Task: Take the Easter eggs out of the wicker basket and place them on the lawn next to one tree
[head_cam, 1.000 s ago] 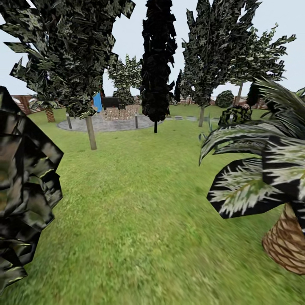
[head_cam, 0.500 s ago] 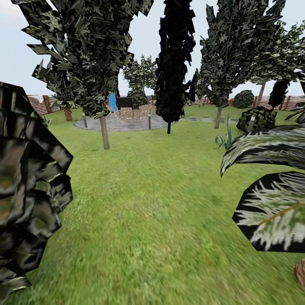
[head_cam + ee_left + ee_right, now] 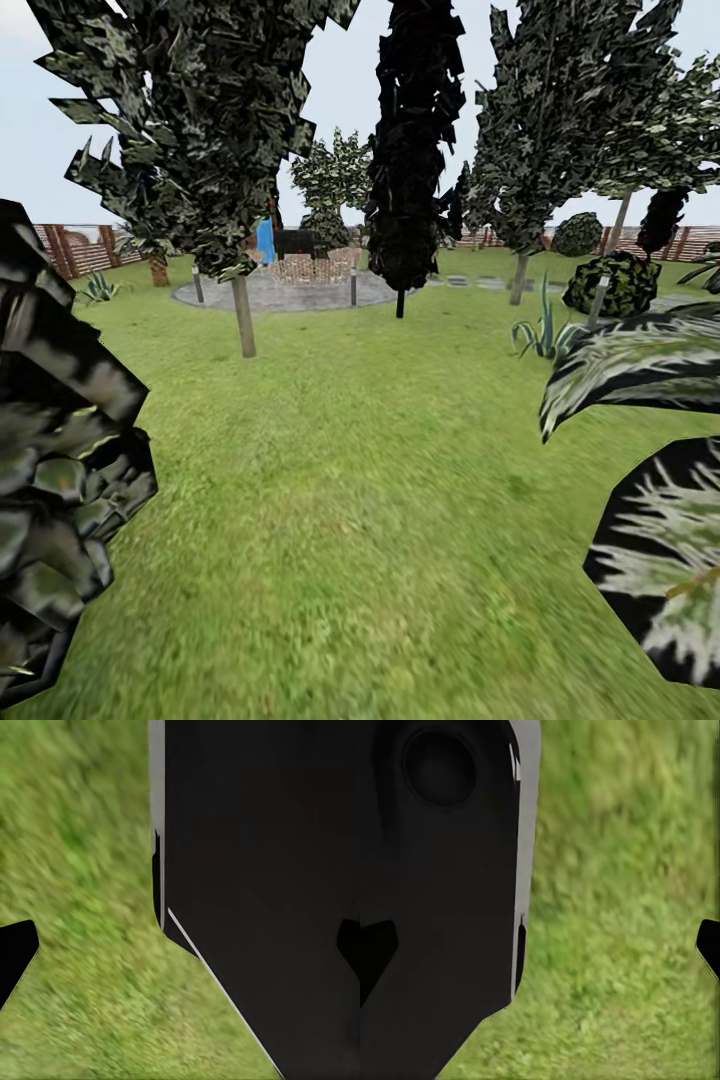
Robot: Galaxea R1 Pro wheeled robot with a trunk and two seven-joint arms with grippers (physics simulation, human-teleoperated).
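A: Where was the lawn (image 3: 380,500)?

B: It ran from the near edge out to a paved circle (image 3: 285,292) at about 12 o'clock. Mottled green, blurred close in. No basket or eggs to record on it.

A: Trees?

B: One tree (image 3: 243,315) stood at 11 o'clock, plain grey-brown trunk rising from the grass, dark blocky crown above. A narrow near-black tree (image 3: 410,150) at 12, just in front of the paving's edge. A third trunk (image 3: 518,278) at 1 o'clock. Dark foliage (image 3: 60,480) crowded the view at 9 o'clock; striped palm fronds (image 3: 650,480) at 3 to 4.

A: Anything smaller?

B: A spiky agave (image 3: 545,335) at 2 o'clock, a wooden fence (image 3: 75,248) along the far edge at 10.

A: The pincers?

B: Left gripper (image 3: 180,949): dark fingertips showed at opposite edges of its wrist view, spread wide, grass between and a black robot body panel (image 3: 262,870) beside. Right gripper (image 3: 540,945): the same, tips far apart, nothing held, over grass.
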